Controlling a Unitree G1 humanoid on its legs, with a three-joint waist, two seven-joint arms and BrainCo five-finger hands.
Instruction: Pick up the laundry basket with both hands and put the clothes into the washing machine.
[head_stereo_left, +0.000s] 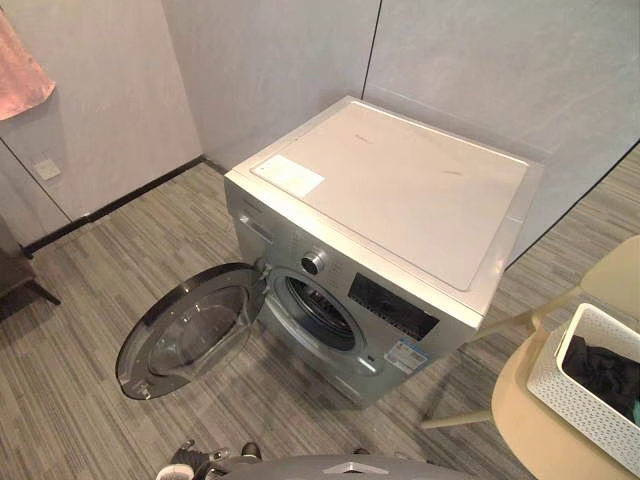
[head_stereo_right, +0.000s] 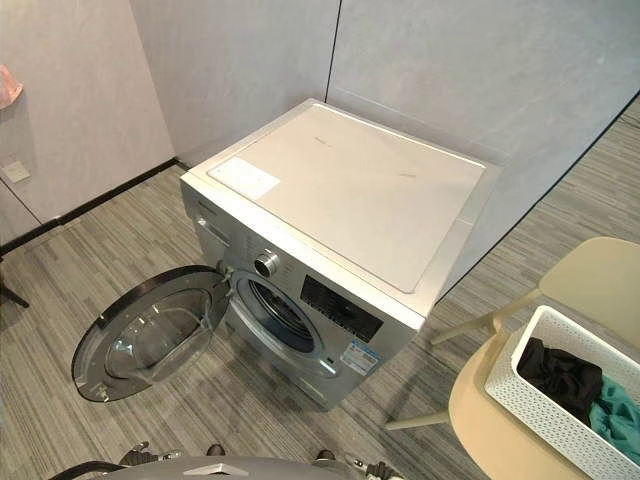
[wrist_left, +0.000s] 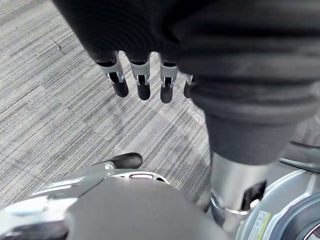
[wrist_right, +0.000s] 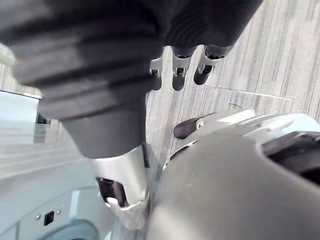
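Observation:
A white perforated laundry basket (head_stereo_right: 538, 398) stands on a cream chair (head_stereo_right: 490, 425) at the lower right. Dark clothes (head_stereo_right: 560, 375) and a teal piece (head_stereo_right: 622, 415) lie in it. The silver front-loading washing machine (head_stereo_left: 400, 190) sits in the corner. Its round glass door (head_stereo_left: 190, 330) is swung wide to the left, and the drum opening (head_stereo_left: 318, 312) shows dark. My left hand (wrist_left: 143, 82) hangs over the striped floor, fingers relaxed and holding nothing. My right hand (wrist_right: 179, 70) hangs the same way with nothing in it, near the machine's front. Both hands are far from the basket.
Grey walls close in behind and to the left of the machine. A pink cloth (head_stereo_left: 20, 70) hangs at the upper left above a wall socket (head_stereo_left: 46, 168). A dark furniture leg (head_stereo_left: 28, 288) stands at the left edge. A second cream chair part (head_stereo_right: 600, 280) rises behind the basket.

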